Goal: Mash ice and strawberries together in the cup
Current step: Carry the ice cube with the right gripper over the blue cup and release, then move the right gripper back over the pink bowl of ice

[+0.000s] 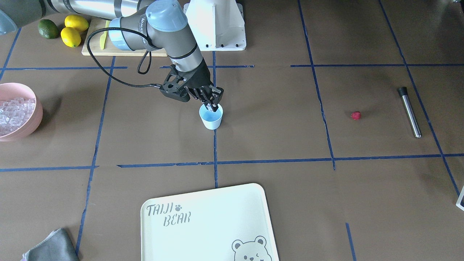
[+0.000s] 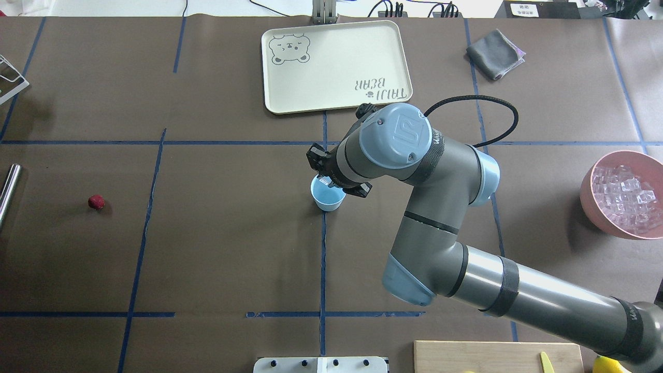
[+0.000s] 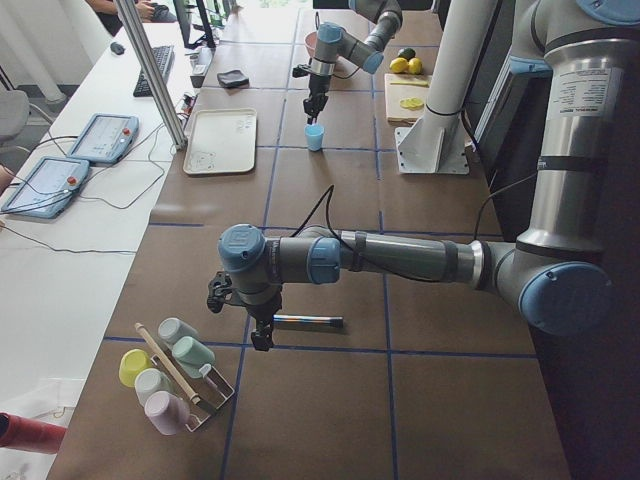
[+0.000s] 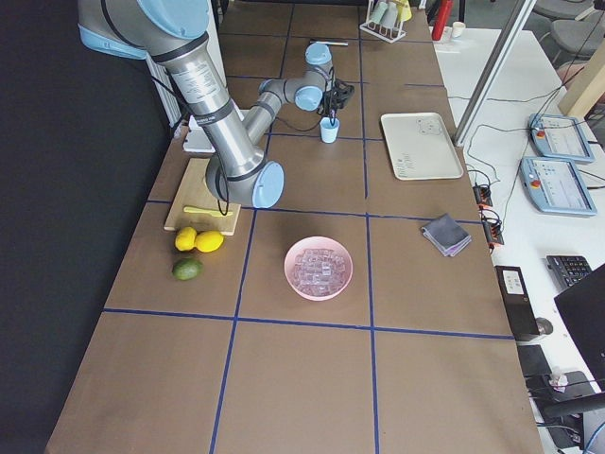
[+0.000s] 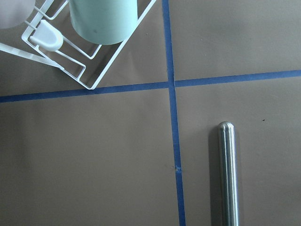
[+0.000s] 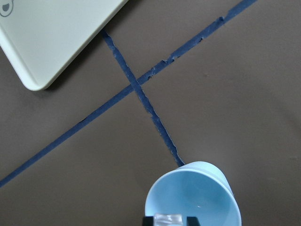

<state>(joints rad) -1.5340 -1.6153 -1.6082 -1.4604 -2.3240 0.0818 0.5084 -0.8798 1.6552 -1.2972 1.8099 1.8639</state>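
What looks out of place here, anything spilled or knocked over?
Nothing looks spilled or tipped; the cup stands upright. The one oddity is the strawberry lying alone on the bare table, far from the cup.

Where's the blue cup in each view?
Front-facing: cup centre.
Overhead: cup centre.
Exterior left: cup far, top centre.
Exterior right: cup far, top centre.
Left wrist: not in it.
Right wrist: cup at bottom edge.
Landmark: cream tray nearby, absent from left wrist.

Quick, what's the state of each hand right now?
Right hand: closed on an ice cube, over the cup.
Left hand: empty, but cannot tell whether open or closed; it shows only in the left side view.
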